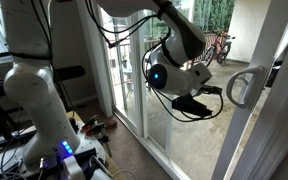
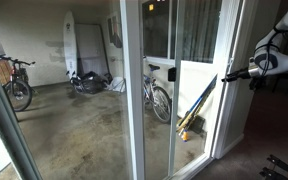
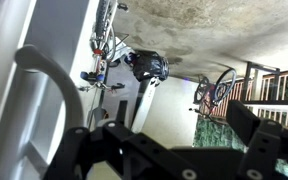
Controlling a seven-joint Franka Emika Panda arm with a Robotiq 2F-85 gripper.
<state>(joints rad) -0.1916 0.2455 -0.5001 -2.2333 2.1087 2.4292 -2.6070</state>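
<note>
My gripper [image 1: 206,102] is open and empty, held in the air in front of a sliding glass door [image 1: 134,70]. Its black fingers point toward a grey D-shaped door handle [image 1: 235,88] on the white door frame, close to it but apart from it. In an exterior view the gripper [image 2: 230,74] reaches in from the right, level with the white door frame [image 2: 174,90]. The wrist view looks upside down: the two fingers of the gripper [image 3: 174,140] stand wide apart with nothing between them, and the handle [image 3: 46,88] curves at the left.
The robot's white base [image 1: 39,100] stands on a stand with cables [image 1: 89,128]. Beyond the glass are a wet concrete patio, bicycles [image 2: 159,95] [image 2: 14,80], a white surfboard [image 2: 70,45] against the wall and a railing [image 3: 274,95].
</note>
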